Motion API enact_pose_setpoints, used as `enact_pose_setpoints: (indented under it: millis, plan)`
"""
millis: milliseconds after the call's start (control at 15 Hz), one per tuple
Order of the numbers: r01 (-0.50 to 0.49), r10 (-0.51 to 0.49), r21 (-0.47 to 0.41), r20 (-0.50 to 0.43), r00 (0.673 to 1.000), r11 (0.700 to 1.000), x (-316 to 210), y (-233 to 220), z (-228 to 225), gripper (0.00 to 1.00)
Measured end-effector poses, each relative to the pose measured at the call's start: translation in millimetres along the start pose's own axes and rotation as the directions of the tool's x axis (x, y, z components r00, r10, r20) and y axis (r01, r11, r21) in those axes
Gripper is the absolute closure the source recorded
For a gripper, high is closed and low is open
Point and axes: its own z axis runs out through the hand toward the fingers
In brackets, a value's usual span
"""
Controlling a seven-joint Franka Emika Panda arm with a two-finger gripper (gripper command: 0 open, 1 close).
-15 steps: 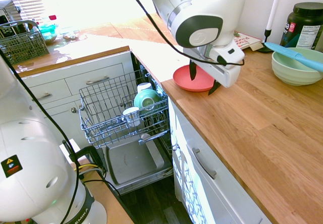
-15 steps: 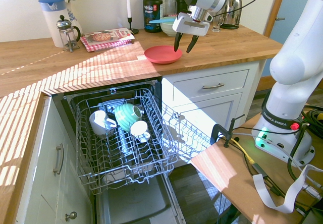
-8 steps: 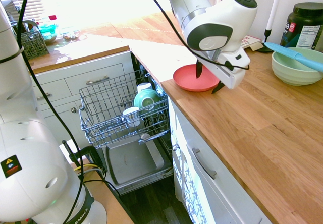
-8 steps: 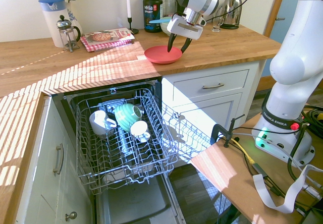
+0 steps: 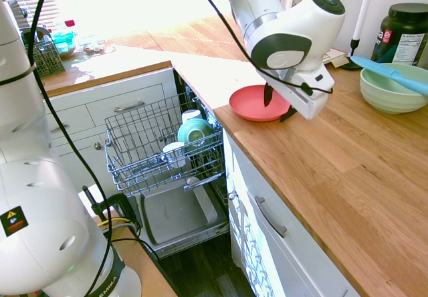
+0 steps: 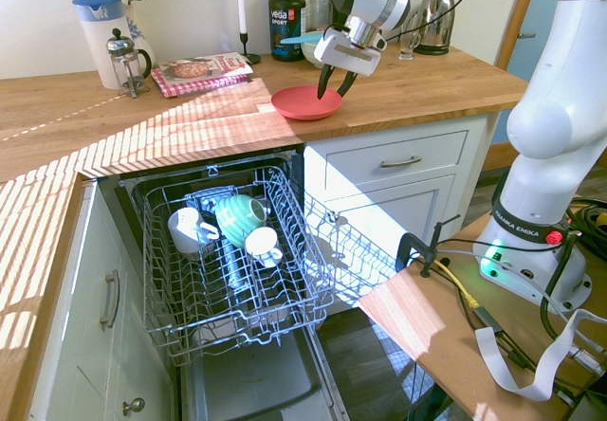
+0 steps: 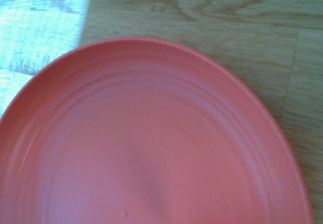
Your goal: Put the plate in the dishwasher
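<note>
Sunlit kitchen, first exterior view: the coral plate (image 5: 255,103) lies flat on the wooden table (image 5: 348,170) above the open dishwasher (image 5: 160,151), the end effector (image 5: 278,105) spread over its rim. Second exterior view: a "vega SPORT" tub (image 6: 286,9) stands behind. Wrist view: light, stiff, likely slippery plastic; grip the raised rim.

The coral-red plate (image 7: 151,143) looks like smooth, matt plastic with faint concentric ridges; the tabletop (image 5: 348,176) is grained, satin wood; the rack (image 6: 228,279) is grey coated wire.
</note>
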Motion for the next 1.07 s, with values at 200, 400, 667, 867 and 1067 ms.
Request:
enact_pose_setpoints:
  millis: [200, 400, 667, 867, 1067]
  plan:
    - [-0.002, 0.002, 0.0, 0.005, 1.0, 1.0, 1, 2, 2, 1.0]
    - [-0.002, 0.002, -0.001, 0.014, 1.0, 1.0, 3, 4, 4, 1.0]
    - [-0.002, 0.002, -0.002, 0.016, 1.0, 1.0, 9, 5, 4, 1.0]
    - [0.005, -0.005, 0.009, 0.006, 1.0, 1.0, 12, -1, -2, 1.0]
    - [0.063, -0.063, -0.005, -0.018, 0.998, 0.998, 13, -23, -19, 1.0]
